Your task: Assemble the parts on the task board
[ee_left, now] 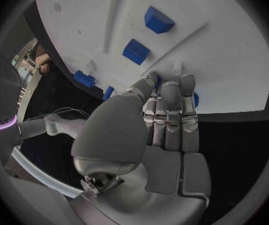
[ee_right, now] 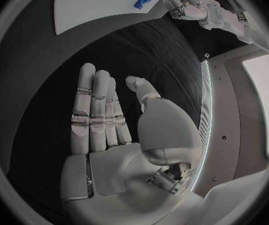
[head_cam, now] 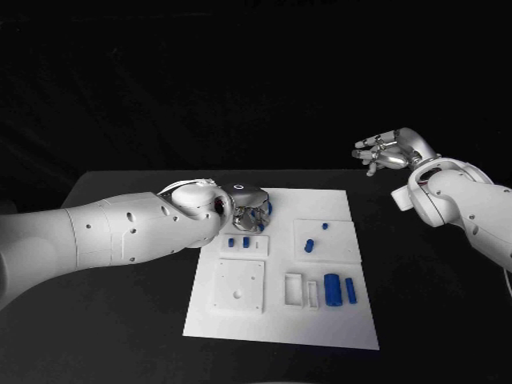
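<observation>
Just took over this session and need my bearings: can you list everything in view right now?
Task board: one, white, middle of the table.
Parts: blue; two small ones beside the left hand, two on the raised right block, two long ones nearer the robot.
Table: one, black.
Left hand: silver, over the board's far left corner; a blue piece shows at its fingertips, grip unclear.
Right hand: silver, raised off the board's far right, fingers apart, holding nothing.
</observation>
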`<control>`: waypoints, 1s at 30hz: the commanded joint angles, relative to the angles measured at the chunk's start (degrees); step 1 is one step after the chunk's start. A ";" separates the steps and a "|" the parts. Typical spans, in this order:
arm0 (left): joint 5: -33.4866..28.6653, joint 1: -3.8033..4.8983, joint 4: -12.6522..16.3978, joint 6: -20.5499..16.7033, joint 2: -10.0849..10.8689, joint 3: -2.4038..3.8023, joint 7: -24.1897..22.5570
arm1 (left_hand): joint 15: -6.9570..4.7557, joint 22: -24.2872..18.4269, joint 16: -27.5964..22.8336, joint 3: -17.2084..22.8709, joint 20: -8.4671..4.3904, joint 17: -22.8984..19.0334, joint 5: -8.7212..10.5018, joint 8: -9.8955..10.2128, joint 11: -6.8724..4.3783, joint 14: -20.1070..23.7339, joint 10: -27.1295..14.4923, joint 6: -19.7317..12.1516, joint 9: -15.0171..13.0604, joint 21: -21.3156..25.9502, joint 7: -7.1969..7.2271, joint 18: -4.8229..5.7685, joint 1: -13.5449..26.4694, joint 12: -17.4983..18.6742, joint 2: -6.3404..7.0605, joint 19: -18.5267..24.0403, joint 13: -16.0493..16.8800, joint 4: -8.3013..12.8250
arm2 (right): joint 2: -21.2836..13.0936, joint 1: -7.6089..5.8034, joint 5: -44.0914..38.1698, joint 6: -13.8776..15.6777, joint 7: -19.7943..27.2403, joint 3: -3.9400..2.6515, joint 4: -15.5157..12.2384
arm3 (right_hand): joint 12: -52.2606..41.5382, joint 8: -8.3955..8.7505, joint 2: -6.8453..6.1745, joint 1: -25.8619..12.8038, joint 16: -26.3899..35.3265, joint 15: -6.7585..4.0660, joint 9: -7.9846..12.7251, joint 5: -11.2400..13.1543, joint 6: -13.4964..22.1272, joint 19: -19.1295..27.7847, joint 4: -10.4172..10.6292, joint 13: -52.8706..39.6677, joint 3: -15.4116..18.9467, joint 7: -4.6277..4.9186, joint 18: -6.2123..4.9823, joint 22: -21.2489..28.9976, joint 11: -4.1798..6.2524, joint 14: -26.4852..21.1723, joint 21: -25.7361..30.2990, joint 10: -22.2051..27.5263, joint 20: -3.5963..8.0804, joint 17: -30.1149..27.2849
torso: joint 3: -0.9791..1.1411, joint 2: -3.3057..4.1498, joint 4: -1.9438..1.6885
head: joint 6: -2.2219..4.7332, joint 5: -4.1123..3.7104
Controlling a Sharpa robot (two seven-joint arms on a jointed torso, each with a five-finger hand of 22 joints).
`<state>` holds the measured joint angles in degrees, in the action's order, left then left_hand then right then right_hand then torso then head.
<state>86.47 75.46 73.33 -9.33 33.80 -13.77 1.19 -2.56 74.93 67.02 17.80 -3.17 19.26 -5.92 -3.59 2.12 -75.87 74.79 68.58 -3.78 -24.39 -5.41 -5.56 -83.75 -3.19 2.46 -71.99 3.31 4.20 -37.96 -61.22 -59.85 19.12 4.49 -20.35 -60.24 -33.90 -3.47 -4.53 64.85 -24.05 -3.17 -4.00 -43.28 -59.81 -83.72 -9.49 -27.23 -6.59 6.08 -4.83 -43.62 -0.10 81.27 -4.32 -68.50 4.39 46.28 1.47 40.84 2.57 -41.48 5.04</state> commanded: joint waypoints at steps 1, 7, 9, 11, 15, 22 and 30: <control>0.19 -0.12 0.13 -0.14 -0.04 -0.03 0.27 | 0.00 1.26 0.25 1.43 -0.38 0.15 0.03 -0.07 -0.15 -0.50 0.63 0.70 -0.07 -0.88 0.04 -0.71 0.37 -0.23 -0.73 0.41 0.14 0.85 | 0.05 0.02 0.00 -0.23 0.60 -0.03 -0.05 | -0.38 -0.14 -0.42 -0.07 0.40 0.09 0.07 -0.35 0.16 -1.45 -0.05 0.08 -0.06 0.09 0.00 0.14 0.10 0.35 -0.37 0.15 -0.24 0.04 | -0.01 0.00 -0.01 | 0.01 -0.02; 0.14 -0.15 0.47 -1.19 0.24 -0.01 0.14 | -0.11 1.16 0.31 2.25 -0.47 0.37 0.04 -0.07 -0.24 -0.97 0.99 0.93 -0.08 -1.68 0.11 -0.77 1.06 -0.24 -0.70 0.50 0.14 1.40 | 0.08 0.02 0.00 -0.21 0.60 -0.03 -0.03 | -0.38 -0.14 -0.42 -0.07 0.40 0.09 0.07 -0.35 0.16 -1.45 -0.05 0.08 -0.06 0.09 0.00 0.14 0.10 0.35 -0.37 0.15 -0.24 0.04 | -0.02 -0.02 0.00 | 0.12 0.01; 0.02 -0.16 0.79 -1.70 0.53 0.00 0.07 | -0.15 1.15 0.32 2.33 -0.50 0.42 -0.01 -0.07 -0.26 -1.06 1.04 0.96 -0.07 -1.80 0.14 -0.77 1.13 -0.25 -0.65 0.45 0.15 1.49 | 0.09 0.02 0.00 -0.20 0.61 -0.03 -0.02 | -0.38 -0.14 -0.42 -0.07 0.40 0.09 0.07 -0.35 0.16 -1.45 -0.05 0.08 -0.06 0.09 0.00 0.14 0.10 0.35 -0.37 0.15 -0.24 0.04 | -0.02 0.00 0.01 | 0.18 0.01; -0.20 -0.18 1.18 -2.23 0.90 0.03 0.00 | -0.16 1.14 0.33 2.35 -0.52 0.44 -0.07 -0.07 -0.26 -1.13 1.05 0.96 -0.07 -1.84 0.13 -0.77 1.18 -0.25 -0.62 0.42 0.15 1.52 | 0.09 0.02 0.00 -0.20 0.62 -0.03 -0.01 | -0.38 -0.14 -0.42 -0.07 0.40 0.09 0.07 -0.35 0.16 -1.45 -0.05 0.08 -0.06 0.09 0.00 0.14 0.10 0.35 -0.37 0.15 -0.24 0.04 | -0.03 0.02 -0.02 | 0.21 -0.01; -1.52 -0.18 2.13 -3.60 1.88 0.29 -0.18 | -0.21 1.12 0.33 2.50 -0.59 0.52 -0.14 -0.07 -0.27 -1.31 1.06 1.00 -0.07 -1.99 0.14 -0.77 1.23 -0.25 -0.55 0.31 0.14 1.65 | 0.09 0.02 0.00 -0.19 0.63 -0.03 0.03 | -0.38 -0.14 -0.42 -0.07 0.40 0.09 0.07 -0.35 0.16 -1.45 -0.05 0.08 -0.06 0.09 0.00 0.14 0.10 0.35 -0.37 0.15 -0.24 0.04 | -0.04 -0.01 -0.04 | 0.26 0.01; -5.59 -0.18 3.57 -5.02 3.82 1.98 -0.73 | -0.28 1.07 0.26 2.45 -0.65 0.61 -0.12 -0.07 -0.31 -1.48 1.00 1.04 -0.07 -2.09 0.18 -0.71 1.63 -0.24 -0.36 0.23 0.14 1.59 | 0.07 0.02 0.00 -0.18 0.63 -0.03 0.07 | -0.38 -0.14 -0.42 -0.07 0.40 0.09 0.07 -0.35 0.16 -1.45 -0.05 0.08 -0.06 0.09 0.00 0.14 0.10 0.35 -0.37 0.15 -0.24 0.04 | -0.02 -0.03 -0.04 | 0.27 0.01; -9.68 -0.15 5.42 -3.71 6.46 3.88 -0.63 | -0.31 1.00 0.06 1.96 -0.70 0.68 0.16 -0.07 -0.34 -1.43 0.98 1.09 -0.07 -1.92 0.21 -0.53 1.71 -0.24 -0.32 0.29 0.14 1.48 | -0.01 0.02 0.00 -0.20 0.60 -0.03 0.13 | -0.38 -0.14 -0.42 -0.07 0.40 0.09 0.07 -0.35 0.16 -1.45 -0.05 0.08 -0.06 0.09 0.00 0.14 0.10 0.35 -0.37 0.15 -0.24 0.04 | -0.02 -0.05 -0.10 | 0.31 0.04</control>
<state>80.34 75.29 78.39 -12.98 40.11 -9.95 1.04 -2.85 74.91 67.01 20.05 -3.49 19.88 -6.05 -3.49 1.84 -76.98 75.67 69.16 -3.81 -26.17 -5.19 -5.18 -82.66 -3.25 2.16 -71.66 3.49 5.81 -37.97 -61.21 -59.82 19.12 4.52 -20.35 -60.10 -33.90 -3.47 -4.53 64.85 -23.84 -3.17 -4.01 -43.28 -59.89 -83.72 -9.49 -27.21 -6.59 5.99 -4.82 -43.55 -0.10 81.27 -4.32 -68.50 4.40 46.27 1.43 40.80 2.48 -41.18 5.05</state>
